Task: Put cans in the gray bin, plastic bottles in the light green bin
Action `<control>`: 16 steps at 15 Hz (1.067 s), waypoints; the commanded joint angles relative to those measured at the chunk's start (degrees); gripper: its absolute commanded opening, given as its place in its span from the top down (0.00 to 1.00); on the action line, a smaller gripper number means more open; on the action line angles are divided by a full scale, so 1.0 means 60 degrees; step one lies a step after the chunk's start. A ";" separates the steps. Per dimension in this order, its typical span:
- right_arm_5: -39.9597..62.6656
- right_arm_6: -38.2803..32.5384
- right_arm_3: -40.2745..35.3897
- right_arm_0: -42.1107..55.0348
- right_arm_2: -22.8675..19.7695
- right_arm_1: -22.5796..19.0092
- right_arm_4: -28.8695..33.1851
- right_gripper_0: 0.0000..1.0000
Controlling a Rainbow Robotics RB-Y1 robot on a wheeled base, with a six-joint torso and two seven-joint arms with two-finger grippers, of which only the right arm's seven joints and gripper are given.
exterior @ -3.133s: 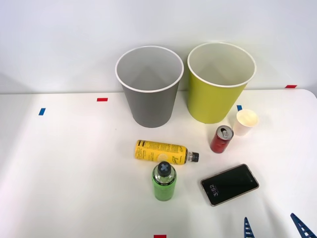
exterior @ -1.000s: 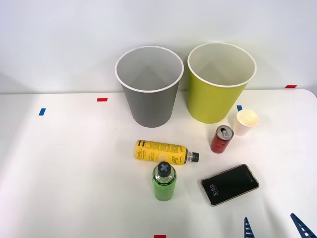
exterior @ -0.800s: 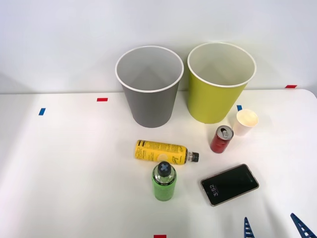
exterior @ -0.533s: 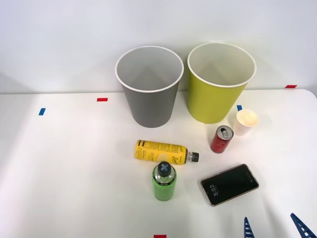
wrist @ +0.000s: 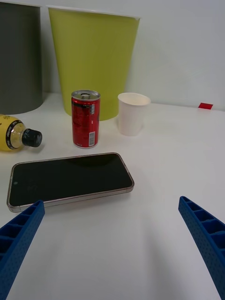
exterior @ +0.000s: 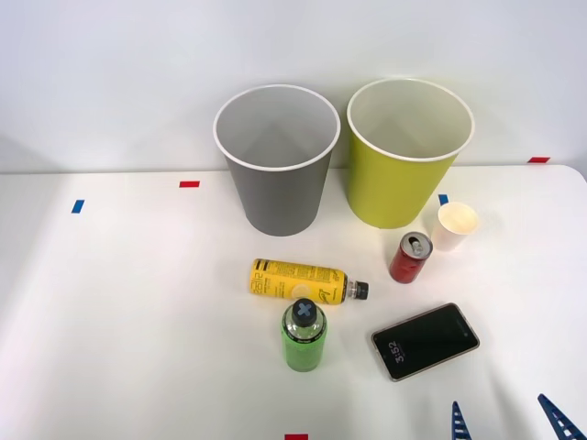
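Front view: the gray bin (exterior: 277, 160) and the light green bin (exterior: 408, 152) stand upright side by side at the far edge of the white table (exterior: 128, 321), close together; whether their rims touch is hard to tell from this angle. Nearer the robot, the yellow bottle (exterior: 303, 281) lies on its side with its black cap pointing to the robot's right. Just in front of it the green bottle (exterior: 304, 335) stands upright, its dark cap marked with a cross. The red can (exterior: 409, 257) stands upright near the foot of the light green bin, with a white paper cup (exterior: 455, 225) just beside it. A phone (exterior: 426, 341) lies flat, screen up, to the right of the green bottle.

At the near right corner of the table the right gripper (exterior: 507, 423) shows its two blue ribbed fingers (exterior: 459, 423) spread wide apart, holding nothing. From the wrist camera the phone (wrist: 69, 177) lies just ahead of the gripper (wrist: 112, 248), and beyond it stand the can (wrist: 86, 118) and the cup (wrist: 132, 113), with the yellow bottle's cap (wrist: 32, 137) off to one side.
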 commanded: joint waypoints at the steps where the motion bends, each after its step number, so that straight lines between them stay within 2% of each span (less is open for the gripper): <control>1: 0.0000 0.0000 0.0000 0.0000 0.0000 0.0000 0.0000 0.00; 8: 0.0000 0.0000 0.0000 0.0000 0.0000 0.0000 0.0000 0.00; 11: -0.0088 0.0073 0.0425 -0.0425 -0.0103 0.0132 0.0058 0.00; 16: -0.0088 0.0059 0.0337 -0.1406 -0.0220 -0.0234 -0.0381 0.00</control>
